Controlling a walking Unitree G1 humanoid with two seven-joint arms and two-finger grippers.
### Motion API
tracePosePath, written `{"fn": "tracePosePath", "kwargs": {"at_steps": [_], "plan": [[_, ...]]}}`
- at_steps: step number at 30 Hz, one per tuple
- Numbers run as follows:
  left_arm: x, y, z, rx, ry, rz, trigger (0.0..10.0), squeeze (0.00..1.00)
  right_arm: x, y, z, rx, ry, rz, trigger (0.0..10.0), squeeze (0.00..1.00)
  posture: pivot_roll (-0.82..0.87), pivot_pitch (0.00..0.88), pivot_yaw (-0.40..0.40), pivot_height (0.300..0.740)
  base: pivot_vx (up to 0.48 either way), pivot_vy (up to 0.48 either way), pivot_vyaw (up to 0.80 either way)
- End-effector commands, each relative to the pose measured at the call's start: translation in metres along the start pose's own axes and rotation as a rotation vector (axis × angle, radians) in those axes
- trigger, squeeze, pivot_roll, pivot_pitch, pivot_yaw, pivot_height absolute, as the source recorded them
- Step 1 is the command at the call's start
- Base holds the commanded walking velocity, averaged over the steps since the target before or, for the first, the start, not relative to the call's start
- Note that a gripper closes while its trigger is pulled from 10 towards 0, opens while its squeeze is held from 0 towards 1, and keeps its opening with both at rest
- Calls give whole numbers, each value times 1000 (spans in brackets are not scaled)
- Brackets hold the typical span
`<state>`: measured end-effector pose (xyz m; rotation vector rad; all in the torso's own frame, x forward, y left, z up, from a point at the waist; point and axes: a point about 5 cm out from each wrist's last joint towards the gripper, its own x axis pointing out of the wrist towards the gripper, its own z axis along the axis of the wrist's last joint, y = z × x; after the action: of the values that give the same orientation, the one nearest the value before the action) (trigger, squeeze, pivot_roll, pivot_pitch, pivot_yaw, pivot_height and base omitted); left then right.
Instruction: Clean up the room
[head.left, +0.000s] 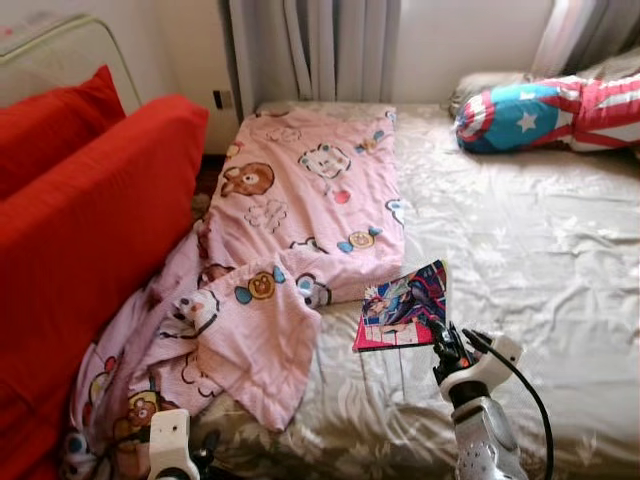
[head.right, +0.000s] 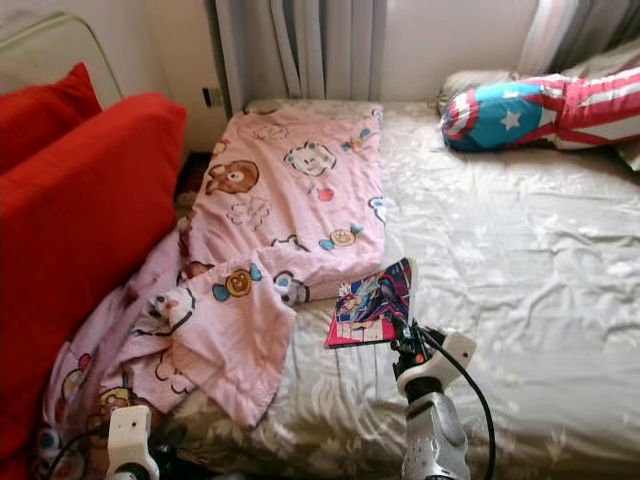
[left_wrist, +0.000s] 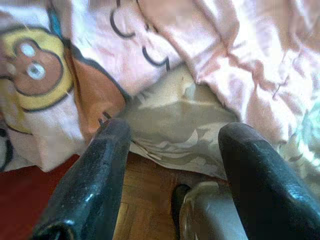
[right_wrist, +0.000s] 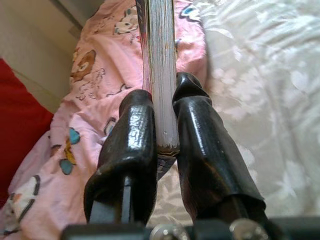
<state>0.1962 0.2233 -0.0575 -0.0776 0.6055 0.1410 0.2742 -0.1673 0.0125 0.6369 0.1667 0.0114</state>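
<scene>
I see my left gripper (left_wrist: 172, 165) spread open above the pink cartoon blanket (left_wrist: 150, 45), beige sheet (left_wrist: 175, 120) and wooden floor (left_wrist: 145, 210).

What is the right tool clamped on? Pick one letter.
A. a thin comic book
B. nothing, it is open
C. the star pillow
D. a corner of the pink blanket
A: the right tool has both fingers pressed on the edge of the comic book, which is lifted above the bed sheet, beside the pink blanket.
</scene>
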Motion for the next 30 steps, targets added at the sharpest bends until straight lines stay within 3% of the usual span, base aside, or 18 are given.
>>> {"fn": "tracePosePath", "kwargs": {"at_steps": [1, 8, 30], "plan": [[-4, 3, -8, -6, 24, 11, 10000, 0, 2, 4, 0, -11, -6, 21, 10000, 0, 15, 0, -24, 725, 0, 0, 0], [-8, 4, -19, 11, 63, 13, 10000, 0, 4, 7, -1, -20, 6, 26, 10000, 0, 9, 0, -27, 725, 0, 0, 0], [-7, -1, -17, 46, 51, -14, 10000, 0, 6, 3, 0, -33, 5, -16, 10000, 0, 17, 0, -33, 725, 0, 0, 0]]}}
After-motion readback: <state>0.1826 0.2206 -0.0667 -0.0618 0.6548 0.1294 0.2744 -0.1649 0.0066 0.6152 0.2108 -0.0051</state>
